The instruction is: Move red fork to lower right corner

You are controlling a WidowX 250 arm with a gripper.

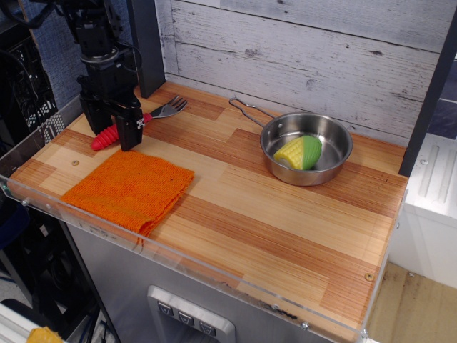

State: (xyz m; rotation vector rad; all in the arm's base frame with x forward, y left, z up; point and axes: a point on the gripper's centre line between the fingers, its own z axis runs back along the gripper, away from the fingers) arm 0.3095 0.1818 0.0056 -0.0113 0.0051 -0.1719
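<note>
The red fork [102, 138] lies at the back left of the table, its ribbed red handle pointing front-left and its silver tines [169, 108] pointing back-right. My black gripper [111, 139] is lowered over the handle with one finger on each side, jaws apart and fingertips down near the tabletop. The fork rests on the wood. The lower right corner [355, 304] of the striped wooden tabletop has a small screw [369, 276] and a clear acrylic rim, and it lies far from the gripper.
An orange cloth [128, 187] lies just in front of the gripper. A steel pan [335, 166] holding a toy corn cob [299, 151] sits at the back right, with its wire handle [245, 109] pointing left. A dark post [146, 43] stands behind the fork.
</note>
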